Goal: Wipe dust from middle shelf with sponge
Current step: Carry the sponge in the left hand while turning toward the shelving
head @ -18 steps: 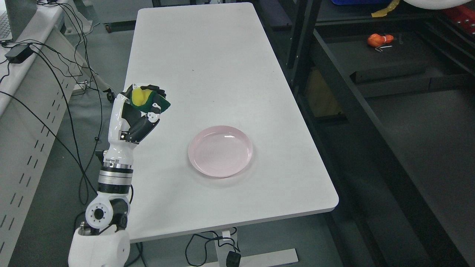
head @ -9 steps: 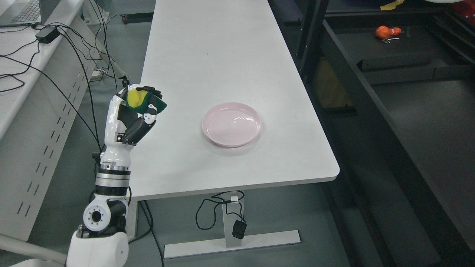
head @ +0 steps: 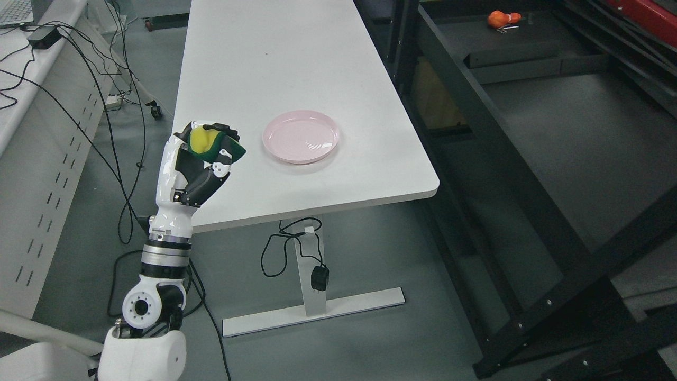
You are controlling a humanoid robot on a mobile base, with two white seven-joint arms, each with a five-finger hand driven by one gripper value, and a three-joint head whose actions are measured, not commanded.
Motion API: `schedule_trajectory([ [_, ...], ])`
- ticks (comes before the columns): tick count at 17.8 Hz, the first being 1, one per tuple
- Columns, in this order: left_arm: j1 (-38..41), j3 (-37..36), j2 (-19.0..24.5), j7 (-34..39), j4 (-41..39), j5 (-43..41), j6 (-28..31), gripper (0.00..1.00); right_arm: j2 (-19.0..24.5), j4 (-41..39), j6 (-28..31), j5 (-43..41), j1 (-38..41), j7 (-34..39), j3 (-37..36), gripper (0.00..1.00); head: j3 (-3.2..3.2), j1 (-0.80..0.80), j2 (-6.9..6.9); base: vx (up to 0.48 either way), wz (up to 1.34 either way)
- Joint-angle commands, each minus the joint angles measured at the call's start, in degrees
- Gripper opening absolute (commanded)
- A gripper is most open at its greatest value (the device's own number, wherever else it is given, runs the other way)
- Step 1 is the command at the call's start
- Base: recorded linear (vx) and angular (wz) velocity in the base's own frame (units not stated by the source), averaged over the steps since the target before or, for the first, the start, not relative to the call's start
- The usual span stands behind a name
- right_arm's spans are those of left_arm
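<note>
White shoulder housing of the left arm stood at the bottom edge of the head view, and from it the forearm rose almost straight up, beside the near left corner of the white table (head: 296, 58). At the top of the forearm the left hand (head: 203, 156) was raised with the palm side toward the table. Its black fingers (head: 222, 128) were curled tightly around a sponge (head: 211, 142), so the hand was closed on it and held it above the table edge. The sponge showed a yellow body on the side facing the camera and a dark green scrubbing layer that stuck out to the right past the fingers. It looked squeezed and a little bent in the grasp.

Farther on the table, a pink round plate (head: 301, 137) lay flat, near the hand but apart from it. To the right of the table stood a black metal shelf rack (head: 476, 111), with its dark middle shelf (head: 576, 127) bare where it was visible. At the far end, on a higher board, lay a small orange object (head: 499, 18). On the left, black cables (head: 100, 106) hung from a grey desk (head: 37, 132).
</note>
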Motion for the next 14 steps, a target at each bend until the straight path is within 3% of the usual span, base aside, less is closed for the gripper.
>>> schedule_trajectory([
  [1, -3.3, -7.0, 1.0, -1.7, -0.1, -2.2, 0.0, 0.0, -1.0, -1.0, 0.0, 0.0, 0.0, 0.0, 0.0, 1.0, 0.0, 0.0, 0.0, -0.308, -0.3],
  [9, -15.1, -24.3, 1.0, -2.1, 3.9, -13.7, 0.5, 0.0, -1.0, -1.0, 0.0, 0.0, 0.0, 0.0, 0.0, 1.0, 0.0, 0.0, 0.0, -0.292, -0.42],
  [14, -17.6, -31.7, 1.0, -2.0, 4.2, -14.5, 1.9, 0.0, -1.0, -1.0, 0.0, 0.0, 0.0, 0.0, 0.0, 1.0, 0.0, 0.0, 0.0, -0.225, -0.5],
])
